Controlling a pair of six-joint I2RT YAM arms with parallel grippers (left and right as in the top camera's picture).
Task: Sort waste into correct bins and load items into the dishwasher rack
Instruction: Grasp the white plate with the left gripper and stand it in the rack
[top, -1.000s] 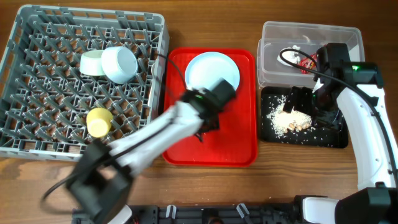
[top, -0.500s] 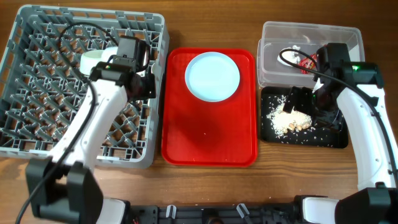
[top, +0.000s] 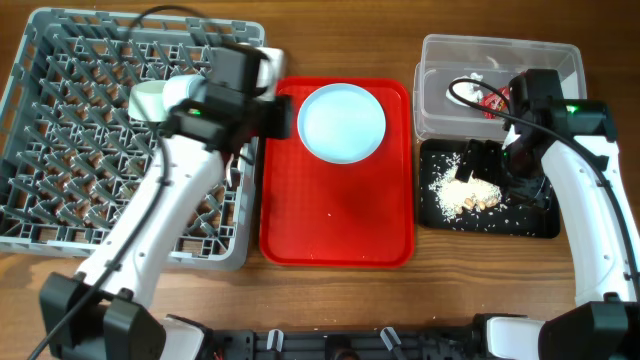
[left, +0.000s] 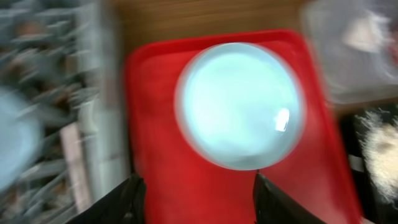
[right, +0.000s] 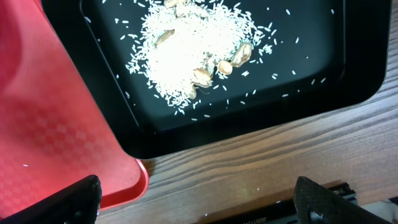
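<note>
The pale blue plate (top: 342, 122) (left: 239, 106) lies at the back of a red tray (top: 335, 225). My left gripper (top: 280, 120) (left: 199, 202) hovers at that tray's left edge, beside the grey dishwasher rack (top: 60, 150). It is open, with only red tray between its fingers (left: 134, 199). A pale green bowl (top: 148, 100) shows in the rack behind the left arm. My right gripper (top: 497, 165) (right: 199, 205) is wide open and empty over the black tray (top: 535, 222) (right: 348, 74), which holds the crumbs (top: 466, 192) (right: 186, 50). The red wrapper (top: 492, 101) lies in the clear tub (top: 440, 60).
The red tray's corner (right: 62, 143) touches the black tray's left side. Bare wooden table (top: 330, 300) runs along the front. The left arm lies across the rack's right half and hides what is under it. A black cable (top: 465, 92) loops over the clear tub.
My left gripper went from the red tray to the rack, then swung right to the tray's left edge, and its jaws have opened. The right arm has not moved.
</note>
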